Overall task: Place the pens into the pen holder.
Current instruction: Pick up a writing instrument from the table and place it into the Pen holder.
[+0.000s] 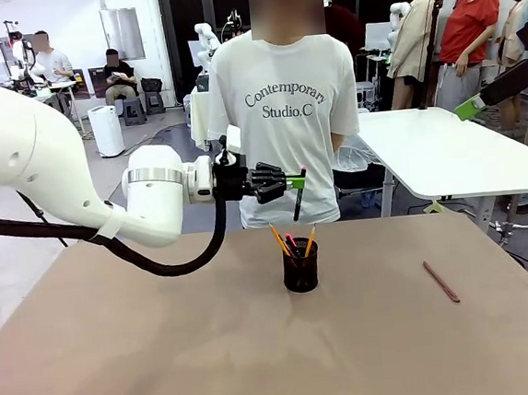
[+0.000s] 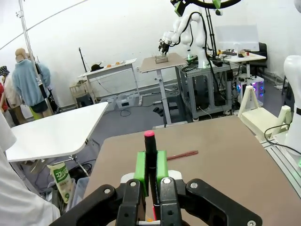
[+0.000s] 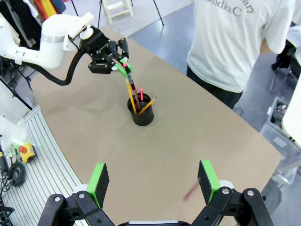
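mesh cup (image 1: 301, 270) holds slim pencils (image 1: 278, 239); left fingers (image 2: 140, 165) pinch black pen (image 2: 150, 150), right fingers (image 3: 100, 178) gape.

Left gripper (image 1: 296, 184) hangs over mid-table, 2 fingers (image 2: 139, 170) clamped on a black pen (image 2: 150, 148); right gripper (image 3: 153, 178) fingers (image 3: 99, 181) spread wide.

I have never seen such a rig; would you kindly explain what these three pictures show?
A two-armed robot shares a table with a person standing opposite. One picture looks across the table from between the arms; the other two come from cameras on each wrist. The left gripper is shut on a black pen, above the holder, a mesh cup with pencils in it. A brown pen lies on the table, to the right. The right gripper is open and empty.
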Motion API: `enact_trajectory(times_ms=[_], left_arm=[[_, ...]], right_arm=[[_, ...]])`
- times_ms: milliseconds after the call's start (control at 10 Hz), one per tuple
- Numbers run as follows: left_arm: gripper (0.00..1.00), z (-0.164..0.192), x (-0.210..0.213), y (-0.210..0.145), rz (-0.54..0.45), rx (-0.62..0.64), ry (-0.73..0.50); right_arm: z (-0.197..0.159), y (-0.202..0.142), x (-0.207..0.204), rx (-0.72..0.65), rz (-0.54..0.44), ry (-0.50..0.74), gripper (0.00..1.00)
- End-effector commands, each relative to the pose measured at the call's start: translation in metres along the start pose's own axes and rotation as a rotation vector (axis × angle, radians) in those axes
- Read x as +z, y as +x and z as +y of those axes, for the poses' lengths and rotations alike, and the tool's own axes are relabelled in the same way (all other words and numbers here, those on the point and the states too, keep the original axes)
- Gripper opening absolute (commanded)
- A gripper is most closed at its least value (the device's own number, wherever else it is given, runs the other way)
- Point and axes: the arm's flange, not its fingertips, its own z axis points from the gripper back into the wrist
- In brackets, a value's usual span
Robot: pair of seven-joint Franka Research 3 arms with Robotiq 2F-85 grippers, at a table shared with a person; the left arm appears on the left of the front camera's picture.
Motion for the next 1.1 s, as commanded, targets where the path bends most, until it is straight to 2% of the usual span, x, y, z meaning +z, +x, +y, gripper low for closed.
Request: enact_trajectory(times_ms=[0,200,400,1000], left_arm=[[0.00,-0.002,0.005,0.006,0.006,-0.007,0.006],[0.00,0.000,0.001,0.001,0.001,-0.002,0.001],[0.00,-0.002,-0.012,-0.024,-0.027,0.036,0.001],[0.00,-0.011,-0.022,-0.068,-0.036,0.102,0.006]], right_arm=[[0.000,0.000,0.000,0.005,-0.026,0.018,1.00],[0.000,0.000,0.000,0.005,-0.026,0.018,1.00],[0.000,0.000,0.000,0.005,-0.026,0.018,1.00],[0.000,0.000,0.000,0.005,-0.026,0.018,1.00]])
